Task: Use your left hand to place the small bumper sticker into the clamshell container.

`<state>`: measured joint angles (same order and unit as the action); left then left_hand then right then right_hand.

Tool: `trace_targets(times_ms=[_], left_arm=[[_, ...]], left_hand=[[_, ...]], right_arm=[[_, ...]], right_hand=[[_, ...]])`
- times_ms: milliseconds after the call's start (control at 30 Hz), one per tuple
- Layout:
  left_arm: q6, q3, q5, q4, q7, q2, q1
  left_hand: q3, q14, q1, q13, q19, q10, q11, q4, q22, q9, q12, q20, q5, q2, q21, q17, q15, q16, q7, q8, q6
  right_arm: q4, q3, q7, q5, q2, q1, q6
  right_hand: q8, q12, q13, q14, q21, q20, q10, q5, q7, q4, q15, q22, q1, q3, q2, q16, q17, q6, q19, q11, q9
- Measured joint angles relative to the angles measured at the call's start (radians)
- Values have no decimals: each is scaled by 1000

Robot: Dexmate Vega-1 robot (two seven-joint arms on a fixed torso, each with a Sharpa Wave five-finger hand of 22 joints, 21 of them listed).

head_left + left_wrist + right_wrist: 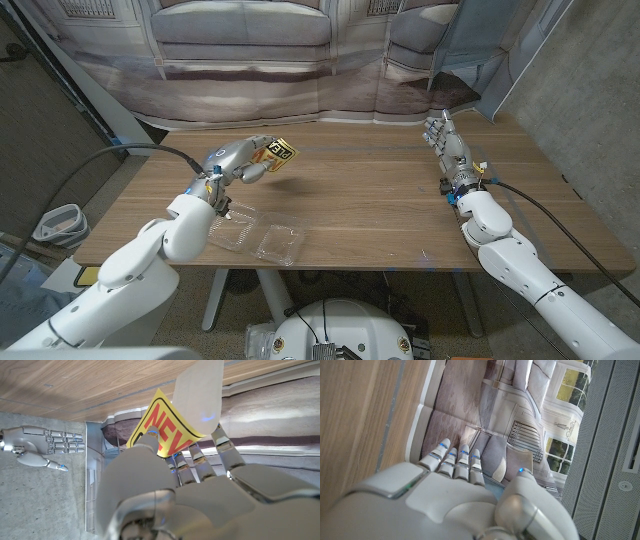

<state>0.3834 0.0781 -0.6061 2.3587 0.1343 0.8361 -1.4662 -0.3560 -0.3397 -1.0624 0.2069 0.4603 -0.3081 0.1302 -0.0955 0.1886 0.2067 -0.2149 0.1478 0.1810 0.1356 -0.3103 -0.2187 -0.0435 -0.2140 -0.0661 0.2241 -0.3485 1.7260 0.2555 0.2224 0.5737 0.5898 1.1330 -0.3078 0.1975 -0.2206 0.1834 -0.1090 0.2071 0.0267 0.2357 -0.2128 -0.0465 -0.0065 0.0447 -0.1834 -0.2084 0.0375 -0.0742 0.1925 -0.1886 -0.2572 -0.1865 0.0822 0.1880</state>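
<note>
Head view: we see left hand [232,160] pinching bumper sticker [280,153] above the desk, may slip short of clamshell container [262,240]; right hand [447,142] fingers apart, idle.

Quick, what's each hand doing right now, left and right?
Left hand: holding the yellow bumper sticker, lifted above the table.
Right hand: open, holding nothing, fingers extended.
</note>
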Motion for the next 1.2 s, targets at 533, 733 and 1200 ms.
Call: trace_targets(times_ms=[533,733,1200], left_arm=[[25,-27,-106,62,-6,-20,-75],[24,-43,-127,80,-14,-33,-108],[25,-65,-172,122,-33,-67,-172]], left_hand=[[0,0,4,0,0,-2,2,0,0,0,0,0,-4,-4,0,0,0,0,0,0,0],[0,0,4,0,0,-4,4,0,0,0,0,0,-4,-4,0,0,0,0,-6,0,-6],[0,0,4,0,0,-4,4,0,0,0,0,0,-4,-4,4,0,0,0,-6,0,-6]], right_arm=[[-16,-2,-10,0,-7,-10,-15],[-22,2,-19,2,-8,-17,-16],[-32,8,-34,9,-9,-24,-16]], right_hand=[[0,0,0,0,0,0,0,0,0,0,0,0,0,0,0,0,0,0,0,0,0],[0,0,0,0,0,0,0,0,0,0,0,0,0,0,0,0,0,0,0,0,0],[0,0,0,0,0,0,0,0,0,0,0,0,0,0,0,0,0,0,0,0,0]])
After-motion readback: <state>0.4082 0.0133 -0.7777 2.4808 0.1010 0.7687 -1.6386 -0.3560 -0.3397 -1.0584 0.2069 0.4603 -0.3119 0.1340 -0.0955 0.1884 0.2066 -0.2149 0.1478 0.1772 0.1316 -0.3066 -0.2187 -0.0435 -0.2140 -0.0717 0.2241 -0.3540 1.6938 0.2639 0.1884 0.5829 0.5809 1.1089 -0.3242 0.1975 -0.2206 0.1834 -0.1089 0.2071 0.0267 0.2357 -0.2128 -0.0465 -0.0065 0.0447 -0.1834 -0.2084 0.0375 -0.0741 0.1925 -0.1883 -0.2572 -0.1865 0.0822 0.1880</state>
